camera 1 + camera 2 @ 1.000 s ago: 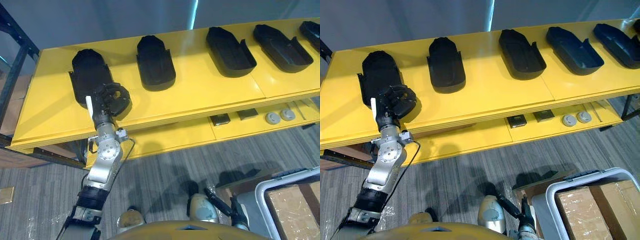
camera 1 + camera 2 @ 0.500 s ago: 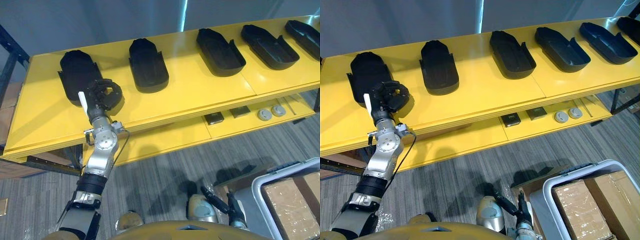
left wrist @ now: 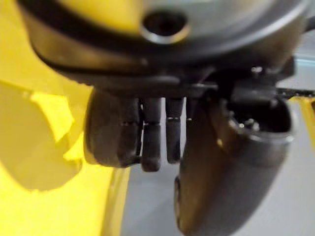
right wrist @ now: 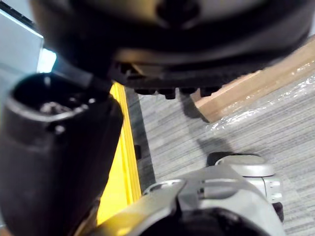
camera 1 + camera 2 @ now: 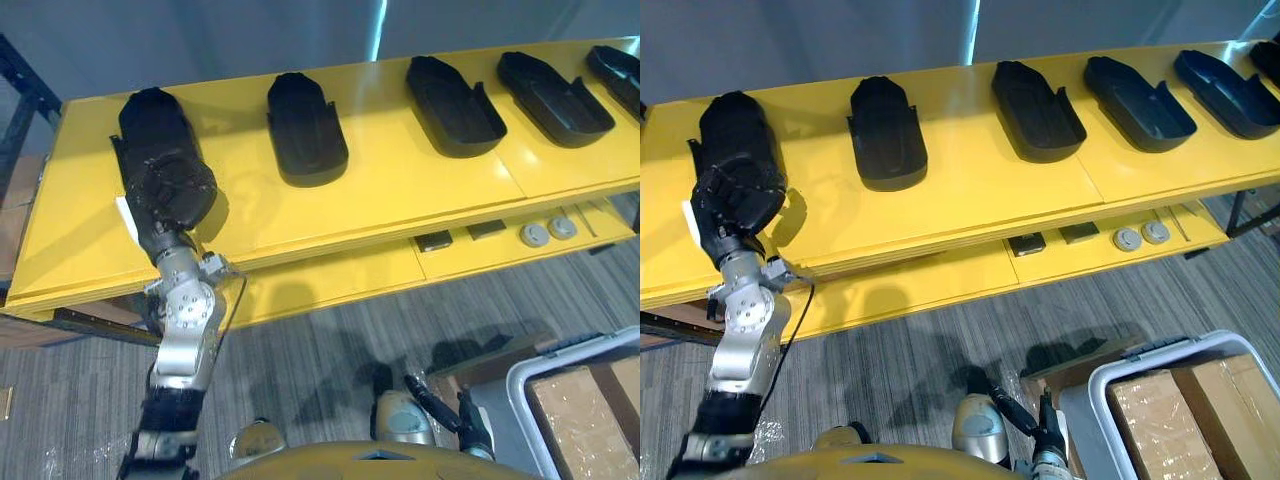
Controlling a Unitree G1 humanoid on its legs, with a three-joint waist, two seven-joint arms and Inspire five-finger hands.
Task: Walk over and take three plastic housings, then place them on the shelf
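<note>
Several black plastic housings lie in a row on the yellow shelf top (image 5: 400,185). The leftmost housing (image 5: 150,115) is the nearest to my left hand (image 5: 172,190), which hovers over its near end, dark against it. In the left wrist view its fingers (image 3: 147,132) are curled beside the thumb with nothing between them, yellow surface beyond. More housings lie to the right: a second (image 5: 305,125), a third (image 5: 452,92) and a fourth (image 5: 553,90). My right hand (image 5: 445,410) hangs low by my side with relaxed fingers, holding nothing.
A lower yellow shelf (image 5: 330,280) carries small dark blocks (image 5: 435,241) and two round grey parts (image 5: 545,232). A grey tote with a wrapped box (image 5: 590,410) stands on the floor at the right. A dark rack post (image 5: 25,95) borders the shelf's left end.
My left hand has moved up and to the left, from beside the leftmost housing's near right corner to over its near end. The camera has shifted a little.
</note>
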